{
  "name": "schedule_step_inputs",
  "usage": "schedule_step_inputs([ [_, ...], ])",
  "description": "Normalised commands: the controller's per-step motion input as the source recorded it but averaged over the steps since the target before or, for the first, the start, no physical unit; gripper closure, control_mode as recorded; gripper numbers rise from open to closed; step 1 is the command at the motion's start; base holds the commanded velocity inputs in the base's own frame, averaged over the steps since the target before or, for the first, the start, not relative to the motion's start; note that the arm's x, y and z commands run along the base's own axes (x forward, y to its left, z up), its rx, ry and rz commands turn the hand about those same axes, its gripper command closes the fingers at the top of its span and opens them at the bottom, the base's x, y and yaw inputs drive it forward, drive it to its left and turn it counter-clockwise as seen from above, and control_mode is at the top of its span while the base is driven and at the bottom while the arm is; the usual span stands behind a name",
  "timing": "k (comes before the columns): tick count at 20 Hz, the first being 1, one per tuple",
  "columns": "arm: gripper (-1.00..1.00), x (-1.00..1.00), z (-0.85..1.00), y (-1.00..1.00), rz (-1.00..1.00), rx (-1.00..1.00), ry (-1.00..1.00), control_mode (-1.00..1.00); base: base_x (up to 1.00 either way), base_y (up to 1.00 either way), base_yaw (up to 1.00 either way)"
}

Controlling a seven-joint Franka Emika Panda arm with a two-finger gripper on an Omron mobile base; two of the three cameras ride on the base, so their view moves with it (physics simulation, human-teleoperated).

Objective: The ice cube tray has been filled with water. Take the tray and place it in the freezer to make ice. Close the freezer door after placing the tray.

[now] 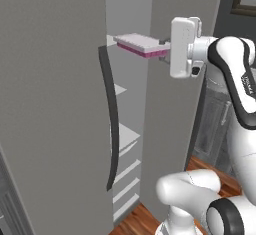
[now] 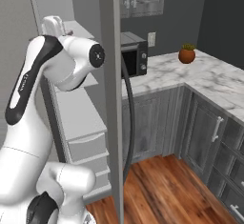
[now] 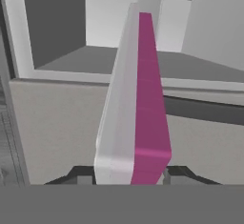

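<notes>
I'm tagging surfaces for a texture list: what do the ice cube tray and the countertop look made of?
Ice cube tray: probably plastic, matte pale top with a magenta underside, flat colour without gloss. Countertop: looks like polished marble or an imitation, white with grey veining.

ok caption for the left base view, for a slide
Gripper holds the ice tray level at the open freezer, between its two doors.

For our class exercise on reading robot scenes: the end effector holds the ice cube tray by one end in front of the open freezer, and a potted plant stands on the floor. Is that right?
Not quite. The potted plant stands on the marble counter, not the floor, as the right base view shows. The rest holds: the end effector grips the ice cube tray by one end before the open freezer.
</notes>
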Motion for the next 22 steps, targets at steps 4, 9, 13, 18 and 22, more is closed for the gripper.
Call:
schedule_step_inputs([
  [4,1.00,0.53,0.00,0.18,0.00,0.00,0.00,-1.00,0.00,0.00,0.00],
  [9,1.00,0.60,0.00,0.28,0.00,0.00,0.00,-1.00,0.00,0.00,0.00],
  [13,1.00,0.55,0.00,0.18,0.00,0.00,0.00,-1.00,0.00,0.00,0.00],
  [18,1.00,0.52,0.00,0.02,0.00,0.00,0.00,-1.00,0.00,0.00,0.00],
  [22,1.00,0.58,0.00,0.00,0.00,0.00,0.00,-1.00,0.00,0.00,0.00],
])
